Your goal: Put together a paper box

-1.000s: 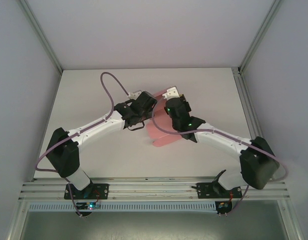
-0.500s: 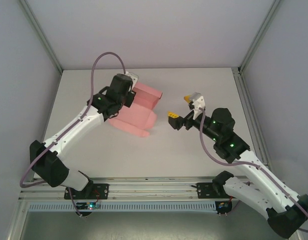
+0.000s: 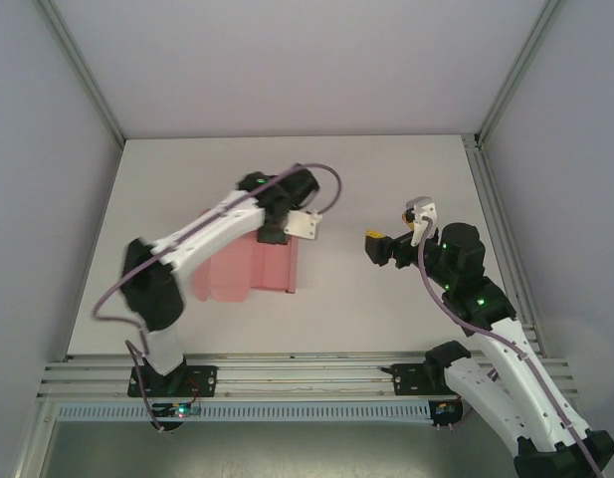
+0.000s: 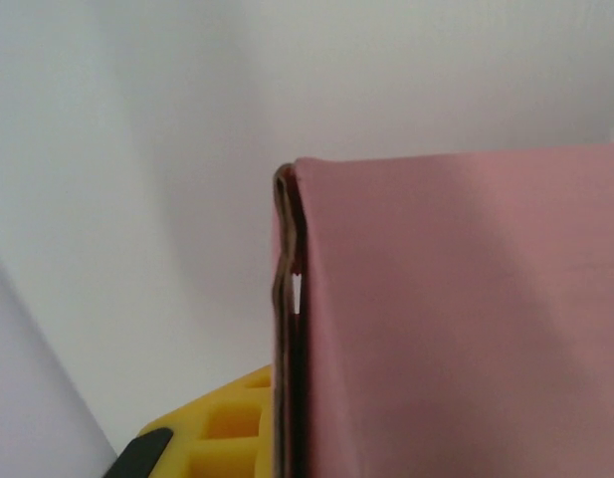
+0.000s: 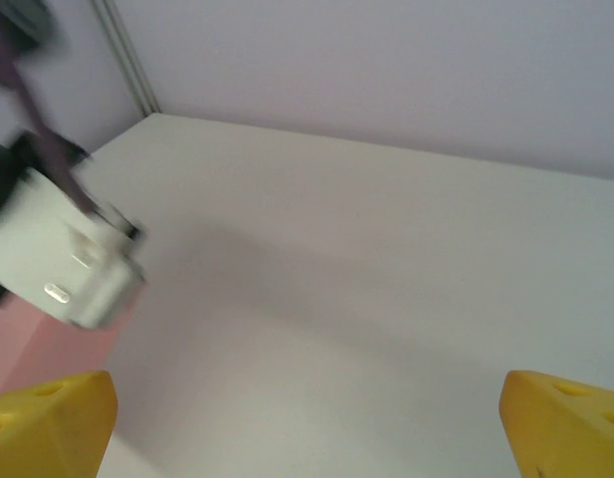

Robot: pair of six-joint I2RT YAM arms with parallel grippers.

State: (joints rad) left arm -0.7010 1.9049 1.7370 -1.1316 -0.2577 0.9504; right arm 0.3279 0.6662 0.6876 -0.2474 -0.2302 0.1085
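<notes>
The pink paper box point(image 3: 252, 271) lies partly folded, left of the table's middle. My left gripper point(image 3: 278, 236) comes down on its far right edge and is shut on it. In the left wrist view the pink card point(image 4: 456, 319) runs edge-on between the jaws, beside one yellow finger point(image 4: 217, 433). My right gripper point(image 3: 396, 230) hangs open over bare table to the right of the box, well apart from it. Its yellow fingertips point(image 5: 48, 418) stand wide with nothing between them, and a corner of the pink box point(image 5: 8, 349) shows at the left edge.
The white table point(image 3: 386, 169) is enclosed by pale walls on three sides, with metal posts in the far corners. An aluminium rail point(image 3: 307, 373) carrying both arm bases runs along the near edge. The left arm's white wrist block point(image 5: 68, 269) sits left of my right gripper.
My right gripper let go of the box, opened wide and pulled back to the right. The left arm swung the box to the left, then brought it nearer.
</notes>
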